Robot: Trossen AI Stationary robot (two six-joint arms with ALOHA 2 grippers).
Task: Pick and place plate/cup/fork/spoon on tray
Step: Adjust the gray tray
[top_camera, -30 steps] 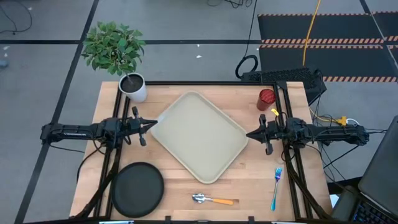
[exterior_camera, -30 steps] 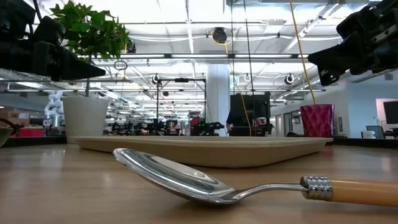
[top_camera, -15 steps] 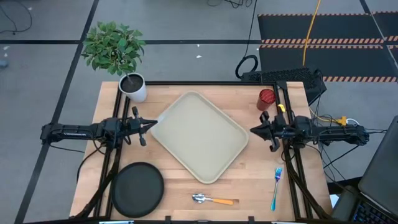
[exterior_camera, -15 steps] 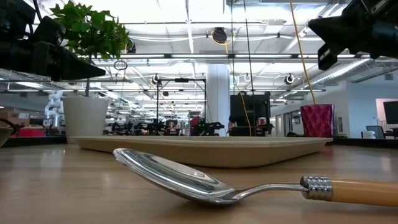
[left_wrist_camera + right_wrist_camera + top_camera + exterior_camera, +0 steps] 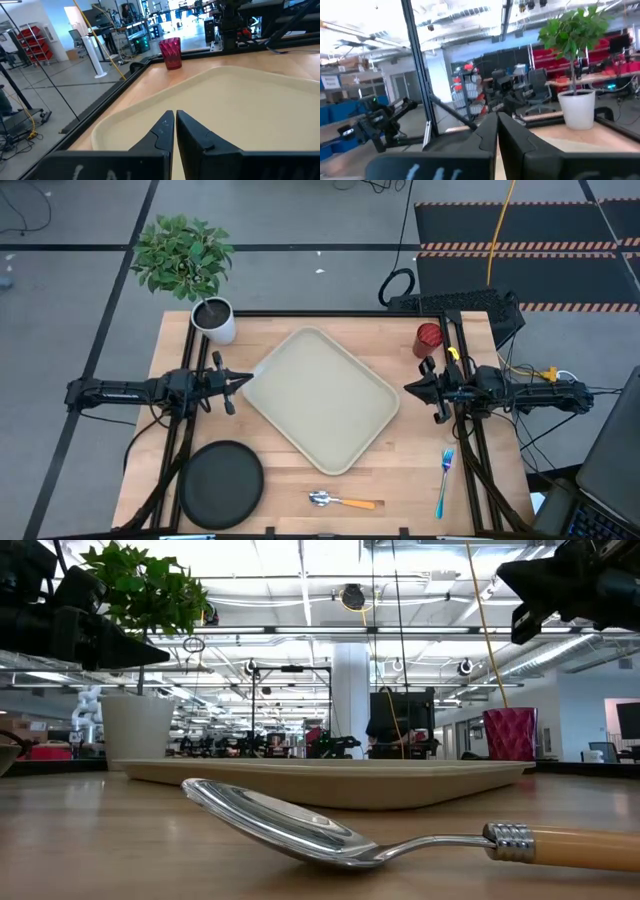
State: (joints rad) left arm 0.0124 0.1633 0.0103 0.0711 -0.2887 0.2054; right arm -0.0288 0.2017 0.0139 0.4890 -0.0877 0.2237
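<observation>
The beige tray (image 5: 322, 396) lies slantwise in the table's middle. The black plate (image 5: 221, 481) lies at the near left. The red cup (image 5: 429, 338) stands at the far right. The orange-handled spoon (image 5: 342, 501) lies near the front edge, close up in the low view (image 5: 330, 825). The blue-handled fork (image 5: 443, 480) lies at the near right. My left gripper (image 5: 248, 379) is shut and empty over the tray's left corner. My right gripper (image 5: 408, 391) is shut and empty, raised near the tray's right corner.
A white pot with a green plant (image 5: 214, 320) stands at the far left corner. Black frame bars run along the table's left and right sides. Bare wood shows between the tray and the front edge.
My right gripper has risen, staying shut. Nothing else has moved.
</observation>
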